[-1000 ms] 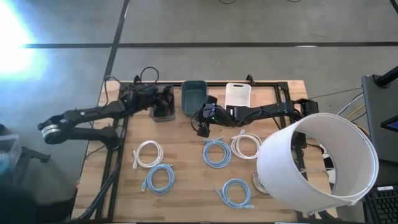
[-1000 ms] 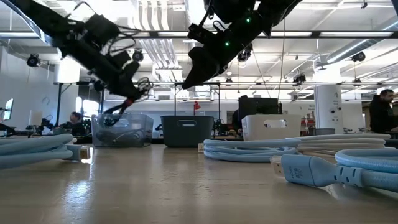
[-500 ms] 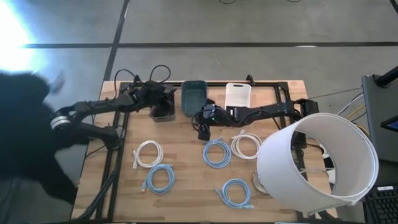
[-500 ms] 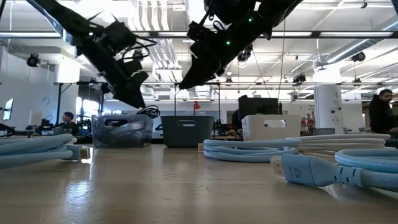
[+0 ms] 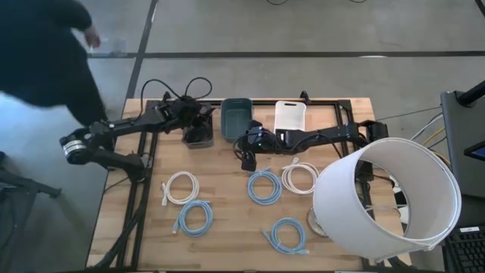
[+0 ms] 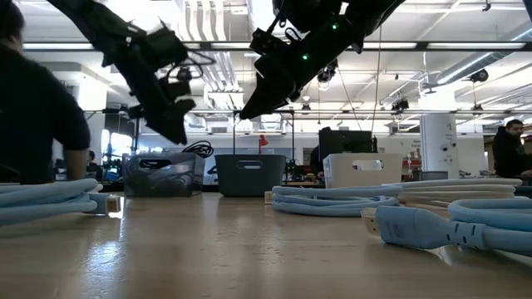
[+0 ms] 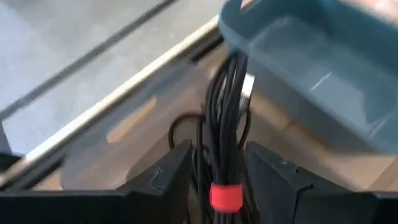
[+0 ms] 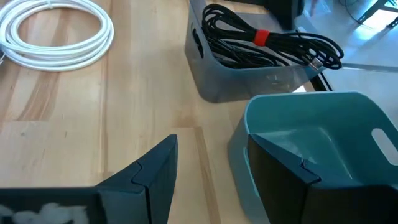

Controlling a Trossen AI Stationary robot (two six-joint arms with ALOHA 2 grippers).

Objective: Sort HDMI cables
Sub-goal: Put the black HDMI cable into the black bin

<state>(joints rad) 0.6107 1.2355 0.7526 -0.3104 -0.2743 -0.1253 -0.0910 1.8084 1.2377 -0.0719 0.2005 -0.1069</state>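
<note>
A black HDMI cable bundle with a red tie lies in the clear bin at the table's far left. One end hangs over the bin's rim. My left gripper hovers just above it, open. The bundle shows through the gap between its fingers. My right gripper hangs open and empty near the teal bin. Two white coils and three light blue coils lie flat on the table.
A white bin stands right of the teal bin at the far edge. A large white drum covers the table's near right corner in the high view. A person in dark clothes stands beyond the table's far left corner.
My left gripper has opened over the clear bin. The black bundle that hung below it now lies in the bin, one loop above the rim. A person has come into view at the table's left.
</note>
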